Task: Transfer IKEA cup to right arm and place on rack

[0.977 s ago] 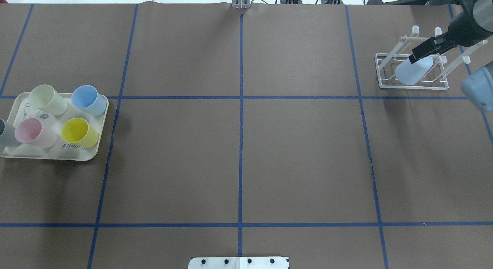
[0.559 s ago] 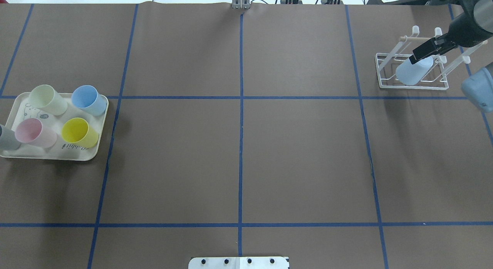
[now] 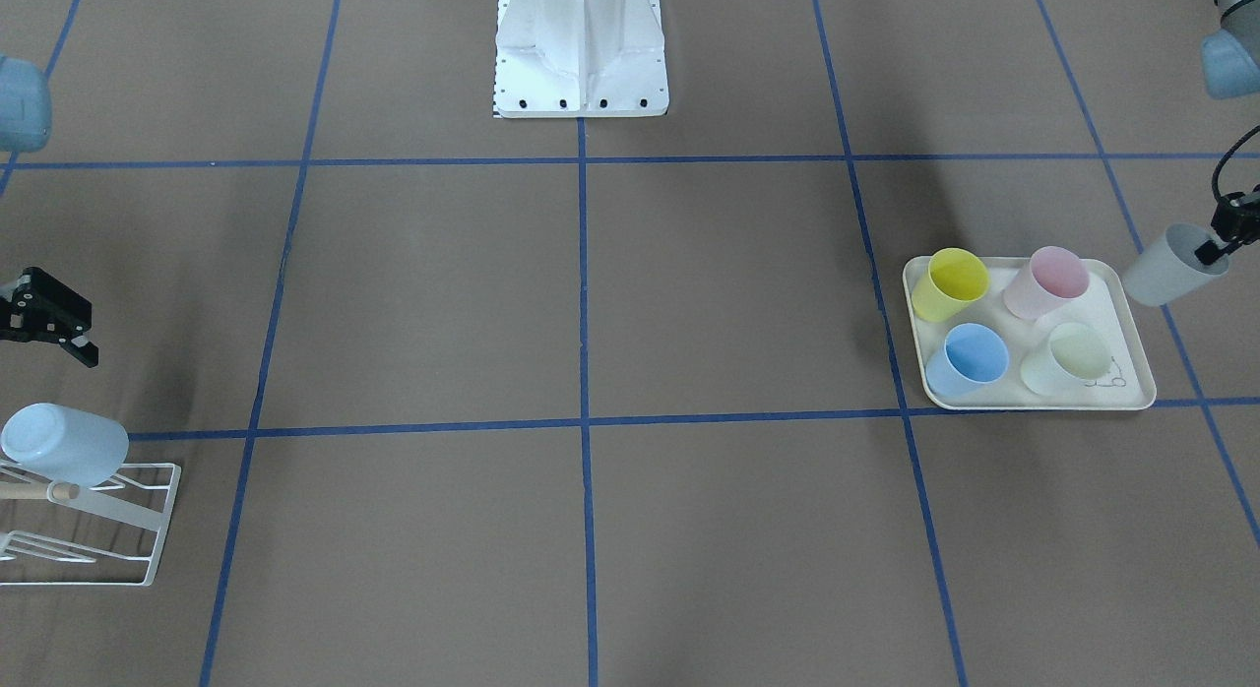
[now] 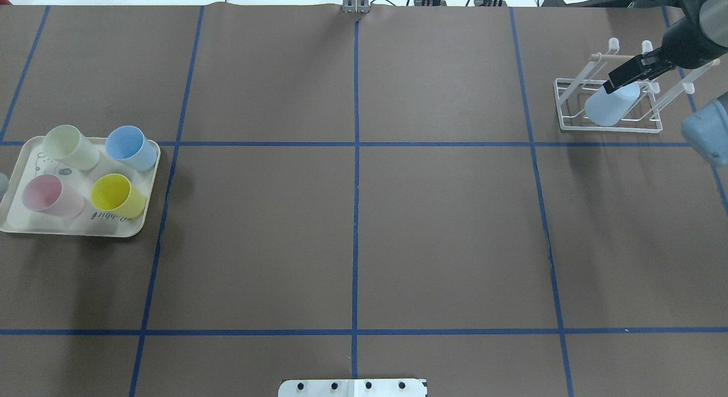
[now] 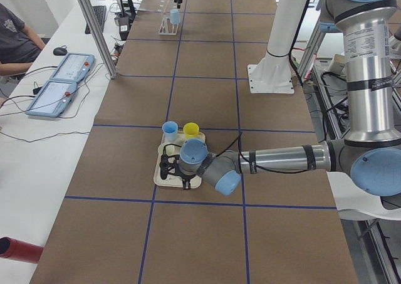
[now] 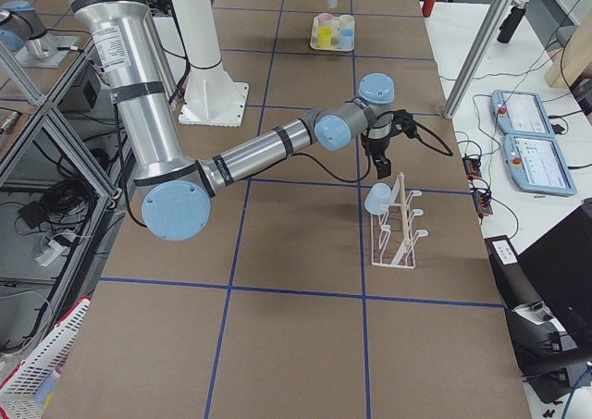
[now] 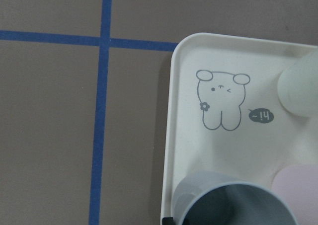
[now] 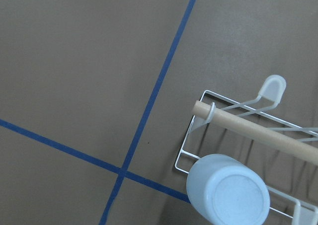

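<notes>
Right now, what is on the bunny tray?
Four cups stand on the tray: yellow, pink, blue and pale green. A rabbit drawing shows too; the tray under the cups is hidden.

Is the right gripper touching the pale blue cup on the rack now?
Apart. In the front-facing view, bare brown table shows between the right gripper and the pale blue cup on the rack.

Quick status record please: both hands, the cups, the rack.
left hand: shut on grey cup rim, by tray edge
right hand: open, above rack, not touching pale blue cup
pale blue cup: upside down on a rack prong
on tray: yellow cup, pink cup, blue cup, pale green cup, upright
</notes>
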Available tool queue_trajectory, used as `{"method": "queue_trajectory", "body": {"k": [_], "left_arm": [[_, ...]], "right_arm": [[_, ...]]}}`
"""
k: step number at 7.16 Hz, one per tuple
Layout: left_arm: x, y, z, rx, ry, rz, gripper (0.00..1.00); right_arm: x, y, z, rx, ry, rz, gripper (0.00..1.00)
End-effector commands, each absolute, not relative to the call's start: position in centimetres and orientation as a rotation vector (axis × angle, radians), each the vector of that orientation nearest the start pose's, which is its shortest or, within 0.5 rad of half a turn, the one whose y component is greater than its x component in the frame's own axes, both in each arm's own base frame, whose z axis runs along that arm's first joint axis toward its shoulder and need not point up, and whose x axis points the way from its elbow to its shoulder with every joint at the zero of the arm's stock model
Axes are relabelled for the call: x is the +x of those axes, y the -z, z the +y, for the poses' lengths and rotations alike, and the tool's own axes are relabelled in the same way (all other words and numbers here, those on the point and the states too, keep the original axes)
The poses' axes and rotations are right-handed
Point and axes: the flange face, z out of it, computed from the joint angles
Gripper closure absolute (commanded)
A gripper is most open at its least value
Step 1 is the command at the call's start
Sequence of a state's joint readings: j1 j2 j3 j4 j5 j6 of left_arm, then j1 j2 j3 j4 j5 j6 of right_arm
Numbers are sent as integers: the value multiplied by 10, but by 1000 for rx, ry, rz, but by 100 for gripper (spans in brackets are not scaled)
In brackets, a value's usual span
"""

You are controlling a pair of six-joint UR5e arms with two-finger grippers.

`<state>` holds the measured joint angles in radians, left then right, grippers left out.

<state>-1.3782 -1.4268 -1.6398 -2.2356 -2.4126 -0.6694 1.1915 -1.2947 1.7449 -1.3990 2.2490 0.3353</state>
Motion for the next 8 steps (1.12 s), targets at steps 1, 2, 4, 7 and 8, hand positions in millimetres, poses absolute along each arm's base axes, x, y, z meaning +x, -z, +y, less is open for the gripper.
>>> {"method": "queue_trajectory", "body": {"k": [1,2,4,7,8], "left_arm": [[24,-530,-478,197,245,1008,100],[30,-483,-501,149,355,1077,100],[59,-413,-525,56,460,1192,100],[174,-294,-505,-246,543,1314,100],[199,-270,-487,-369,559,1348,100]], "right_arm": [[-177,-390,-568,288,158,-865,2],[-204,-378,-556,297,125,-920,2],[-240,-359,-536,275,27,-1041,1],[-260,-323,-502,163,-39,-1316,2],[-257,-310,-492,139,-40,-1400,2]]}}
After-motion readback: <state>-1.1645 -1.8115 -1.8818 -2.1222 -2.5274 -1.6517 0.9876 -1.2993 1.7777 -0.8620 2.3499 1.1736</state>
